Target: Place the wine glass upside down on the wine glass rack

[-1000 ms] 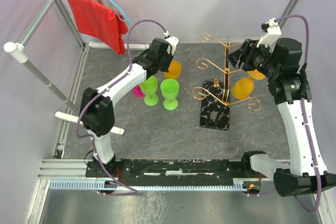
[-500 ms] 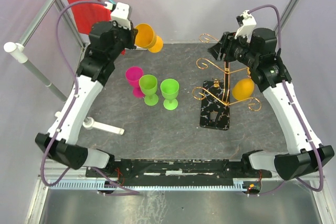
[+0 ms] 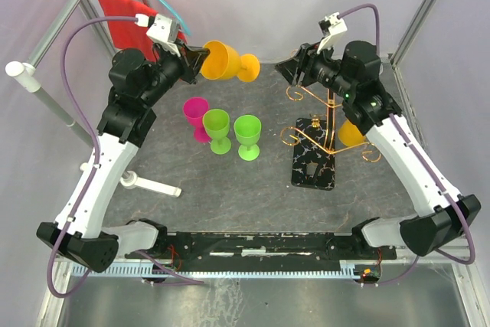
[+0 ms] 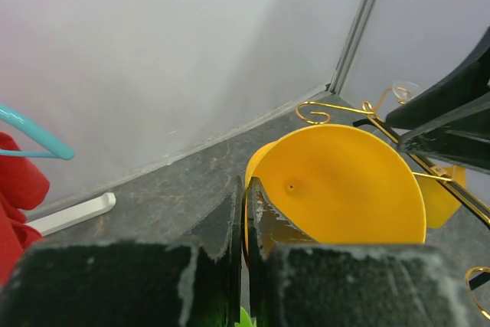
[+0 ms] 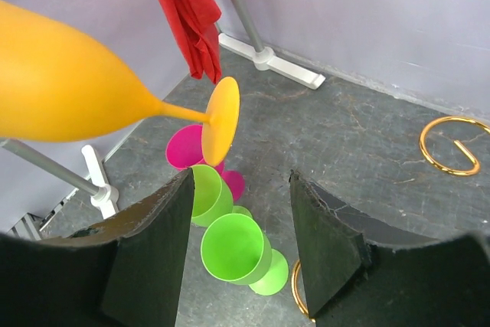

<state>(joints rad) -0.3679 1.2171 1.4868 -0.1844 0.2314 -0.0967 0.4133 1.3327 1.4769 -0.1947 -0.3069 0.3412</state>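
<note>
Orange plastic wine glass (image 3: 223, 60) aloft, gold wire rack (image 3: 329, 105) unreached.
Left gripper (image 3: 191, 57) clamps rim; right gripper (image 3: 289, 69) spread near foot.

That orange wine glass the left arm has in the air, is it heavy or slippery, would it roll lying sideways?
Probably light: the orange wine glass looks like opaque plastic, and the left gripper holds it sideways by the rim. Its smooth wall may slip. Laid sideways, the round bowl would likely roll.

- Bright, even, diffuse light all around the wine glass rack (image 3: 310, 170); the shadows beside it are faint and soft.
- Wrist views go soft close up.
</note>
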